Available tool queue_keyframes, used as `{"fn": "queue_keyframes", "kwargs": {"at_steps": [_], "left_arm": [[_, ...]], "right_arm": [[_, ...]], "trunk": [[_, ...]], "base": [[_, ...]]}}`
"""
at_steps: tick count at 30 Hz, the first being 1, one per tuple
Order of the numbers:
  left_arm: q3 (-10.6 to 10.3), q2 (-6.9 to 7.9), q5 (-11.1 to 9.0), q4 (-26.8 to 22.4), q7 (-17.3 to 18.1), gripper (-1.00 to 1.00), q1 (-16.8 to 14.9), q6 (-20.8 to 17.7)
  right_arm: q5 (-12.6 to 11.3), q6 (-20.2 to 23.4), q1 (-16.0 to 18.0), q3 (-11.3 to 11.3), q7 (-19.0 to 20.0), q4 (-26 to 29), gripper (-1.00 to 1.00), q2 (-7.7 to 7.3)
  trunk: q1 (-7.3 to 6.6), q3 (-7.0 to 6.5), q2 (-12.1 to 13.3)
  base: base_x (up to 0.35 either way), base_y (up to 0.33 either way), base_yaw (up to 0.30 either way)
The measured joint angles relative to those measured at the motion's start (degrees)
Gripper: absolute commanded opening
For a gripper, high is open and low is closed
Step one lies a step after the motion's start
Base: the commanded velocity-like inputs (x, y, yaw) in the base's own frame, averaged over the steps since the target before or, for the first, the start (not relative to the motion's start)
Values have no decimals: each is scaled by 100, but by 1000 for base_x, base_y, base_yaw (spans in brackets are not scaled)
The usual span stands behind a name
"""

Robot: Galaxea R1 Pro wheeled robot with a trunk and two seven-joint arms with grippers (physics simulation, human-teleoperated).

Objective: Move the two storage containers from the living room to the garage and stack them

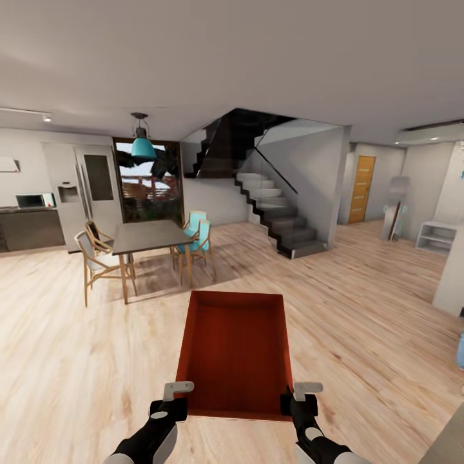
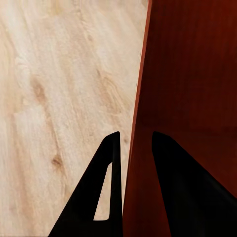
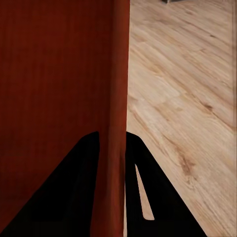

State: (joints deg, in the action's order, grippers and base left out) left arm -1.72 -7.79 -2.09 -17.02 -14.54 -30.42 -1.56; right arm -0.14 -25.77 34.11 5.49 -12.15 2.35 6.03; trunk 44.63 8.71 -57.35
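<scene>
One orange-red open-top storage container [image 1: 235,351] hangs in front of me above the light wood-plank floor [image 1: 361,335], carried between both arms. My left gripper [image 1: 173,398] is shut on its near left wall, and my right gripper [image 1: 298,396] is shut on its near right wall. In the left wrist view the two dark fingers [image 2: 111,197] straddle the container wall [image 2: 136,163], one inside and one outside. The right wrist view shows the same pinch, dark fingers [image 3: 143,197] clamped on the red wall [image 3: 114,148].
A dining table [image 1: 148,235] with wooden and teal chairs stands ahead to the left, under a teal pendant lamp [image 1: 143,147]. A dark staircase [image 1: 277,212] rises ahead at centre. An orange door [image 1: 361,190] and a white shelf [image 1: 437,236] lie far right. Wood floor opens ahead and right.
</scene>
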Motion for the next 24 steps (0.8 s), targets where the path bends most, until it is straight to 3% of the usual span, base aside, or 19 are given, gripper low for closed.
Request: {"fn": "queue_keyframes", "kwargs": {"at_steps": [24], "left_arm": [[17, -3, 3, -2, 3, -100, -1, 1]], "right_arm": [[45, 37, -1, -22, 10, 38, -100, -7]], "trunk": [[0, 0, 0]], "base": [[321, 117, -281]]}}
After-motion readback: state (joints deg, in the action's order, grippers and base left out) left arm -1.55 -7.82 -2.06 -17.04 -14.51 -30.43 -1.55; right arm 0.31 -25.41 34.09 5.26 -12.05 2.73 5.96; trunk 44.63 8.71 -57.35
